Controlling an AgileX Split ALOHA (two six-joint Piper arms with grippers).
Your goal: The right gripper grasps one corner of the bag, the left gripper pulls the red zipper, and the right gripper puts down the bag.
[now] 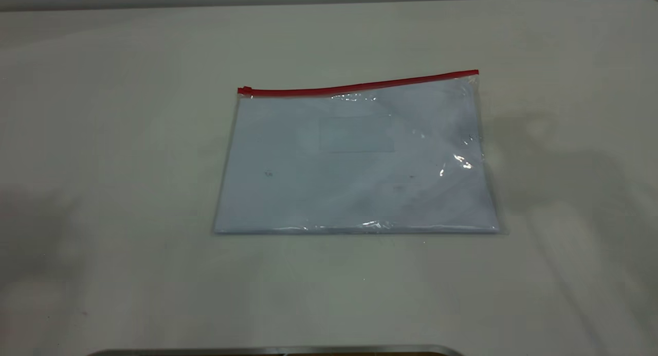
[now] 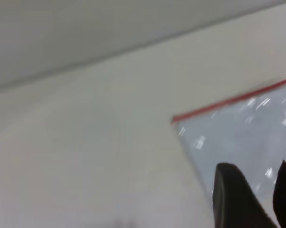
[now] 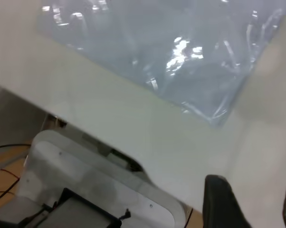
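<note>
The bag [image 1: 357,160] lies flat on the table [image 1: 128,140], untouched, with white sheets inside. The red zipper [image 1: 360,84] runs along its far long edge, and the small slider [image 1: 245,90] sits at the end on my left arm's side.

My right tool [image 3: 250,202] hangs above bare table just short of one bag corner [image 3: 218,118]. Its two dark fingers are spread apart with nothing between them. My left tool [image 2: 254,197] is high above the table, still well away from the bag, also parted and empty. Neither touches plastic yet.

What worries me is the first pinch. The corner lies flush on the table, so my right tool could skid over it or trap only the top film and let the papers slide. If it lifts too steeply, the bag may sag and swing the slider away from my left tool. The slider is tiny, so my left tool could close on the red strip instead and drag the whole bag sideways.

Much is out of sight. The exterior view shows neither arm, only shadows on the table. Each wrist view cuts off its own fingers at the picture's edge. I cannot make out whether the zip is fully shut, and glare hides parts of the film.
</note>
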